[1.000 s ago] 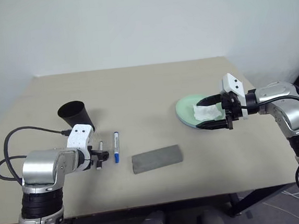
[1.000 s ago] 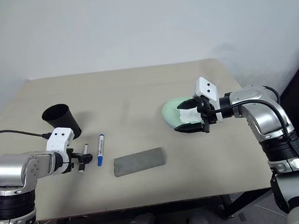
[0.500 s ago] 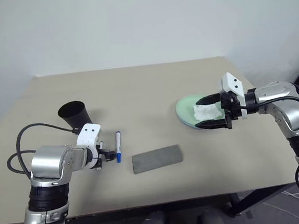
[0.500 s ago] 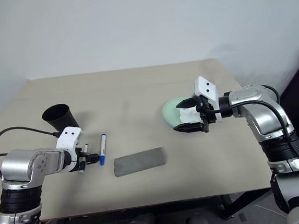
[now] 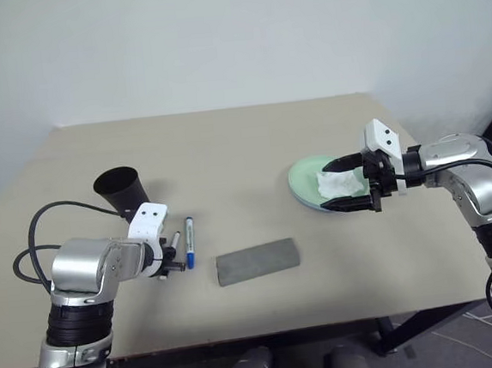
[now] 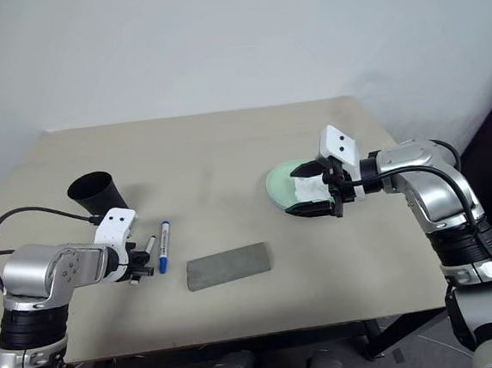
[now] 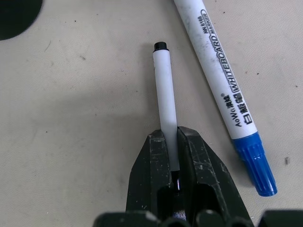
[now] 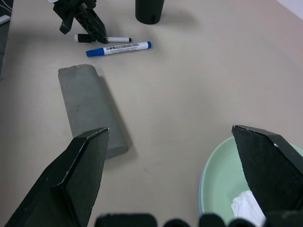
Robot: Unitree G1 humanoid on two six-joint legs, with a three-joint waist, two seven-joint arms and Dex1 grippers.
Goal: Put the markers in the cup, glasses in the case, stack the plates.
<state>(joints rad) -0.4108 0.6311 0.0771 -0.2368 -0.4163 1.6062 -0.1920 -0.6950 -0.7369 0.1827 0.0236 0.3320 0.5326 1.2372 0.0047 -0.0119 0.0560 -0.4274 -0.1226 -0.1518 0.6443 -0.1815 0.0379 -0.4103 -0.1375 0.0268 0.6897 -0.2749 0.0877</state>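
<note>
On a beige table [image 5: 252, 149], a black cup [image 5: 122, 188] stands at the far left, its mouth showing nothing but dark inside. Just at its 5 o'clock, the left gripper [image 7: 177, 142] is clenched on the black marker [image 7: 165, 104], whose white barrel juts out from between the fingers while it lies on the tabletop. The blue marker [image 5: 190, 241] lies just beside it at 3 o'clock, blue cap toward the near edge. Further along at 4 o'clock, the grey case [image 5: 258, 260] lies closed and flat, apart from both markers. To the right of centre, a mint green plate [image 5: 304, 179] sits on a light blue plate [image 8: 200, 189] whose rim just shows under it, with a crumpled white tissue [image 5: 339, 184] in the top one. The right gripper [image 5: 354, 183] hangs over the plates' 3 o'clock side, fingers [image 8: 80, 175] spread wide, grasping nothing.
</note>
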